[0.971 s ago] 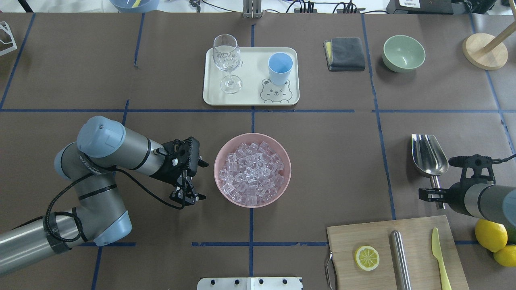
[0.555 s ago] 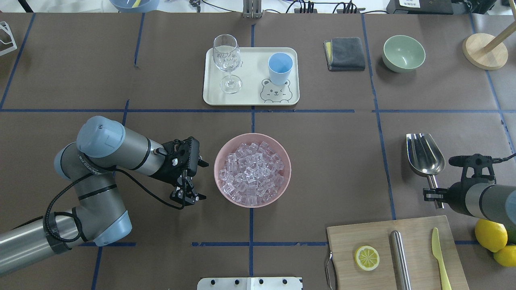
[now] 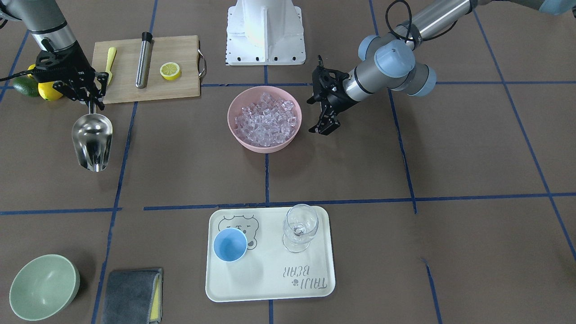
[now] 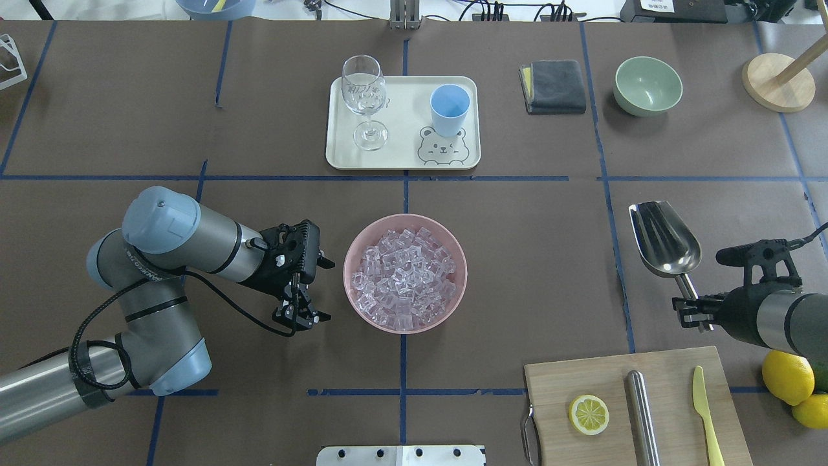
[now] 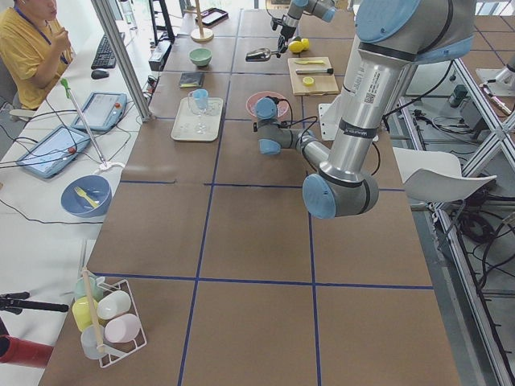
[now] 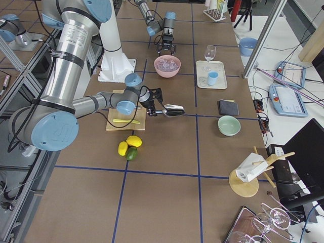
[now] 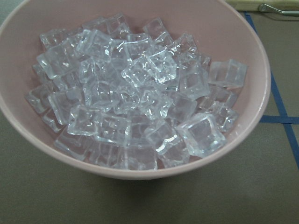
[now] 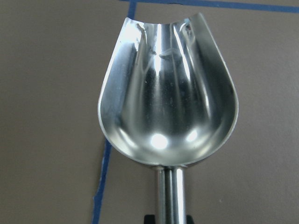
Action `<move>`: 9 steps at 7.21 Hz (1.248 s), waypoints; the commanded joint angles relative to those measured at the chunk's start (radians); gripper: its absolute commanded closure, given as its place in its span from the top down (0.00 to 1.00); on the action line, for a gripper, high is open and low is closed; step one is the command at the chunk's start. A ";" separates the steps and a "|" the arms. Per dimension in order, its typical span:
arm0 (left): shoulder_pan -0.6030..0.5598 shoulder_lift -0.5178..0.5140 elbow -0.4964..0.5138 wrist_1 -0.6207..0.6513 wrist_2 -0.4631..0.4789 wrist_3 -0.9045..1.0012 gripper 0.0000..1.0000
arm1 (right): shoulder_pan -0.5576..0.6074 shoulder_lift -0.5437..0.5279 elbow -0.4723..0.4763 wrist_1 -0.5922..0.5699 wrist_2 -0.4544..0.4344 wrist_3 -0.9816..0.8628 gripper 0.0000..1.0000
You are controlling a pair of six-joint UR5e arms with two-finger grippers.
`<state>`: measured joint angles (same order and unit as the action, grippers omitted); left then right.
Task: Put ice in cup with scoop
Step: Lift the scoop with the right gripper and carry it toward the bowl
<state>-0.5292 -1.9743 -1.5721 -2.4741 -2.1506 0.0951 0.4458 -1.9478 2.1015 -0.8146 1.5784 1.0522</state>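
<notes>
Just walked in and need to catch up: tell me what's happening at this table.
The right gripper is shut on the rod handle of the scoop, whose trough is empty, well out to the robot's right of the pink bowl. The ice is all in that bowl. The left gripper hovers open beside the bowl, holding nothing. The cup stands empty on the tray, so nothing has been scooped yet.

Overhead cam behind robot looks forward-down; front cam across the worktop (image 4: pixel 517 259) faces back, steep; both share pink bowl (image 4: pixel 350 259), tray (image 4: pixel 401 116). Two end cams look along worktop, far out. Wrist cams very close: left on bowl, right on scoop (image 8: pixel 168 102).
</notes>
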 commanded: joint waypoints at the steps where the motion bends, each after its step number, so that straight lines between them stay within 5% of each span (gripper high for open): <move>1: -0.002 0.003 0.000 0.000 0.000 0.000 1.00 | -0.024 0.053 0.038 -0.008 0.002 -0.212 0.00; 4: -0.008 0.012 -0.002 -0.002 0.001 0.002 1.00 | -0.084 0.177 0.045 -0.062 0.014 -0.309 0.00; 6: -0.011 0.014 -0.002 -0.002 0.001 0.002 1.00 | -0.072 0.342 0.133 -0.374 0.037 -0.394 0.00; 9: -0.014 0.014 -0.002 -0.002 0.001 0.002 1.00 | -0.025 0.725 0.164 -0.906 0.140 -0.446 0.00</move>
<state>-0.5417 -1.9605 -1.5739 -2.4759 -2.1491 0.0966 0.4218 -1.3730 2.2560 -1.5047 1.7006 0.6139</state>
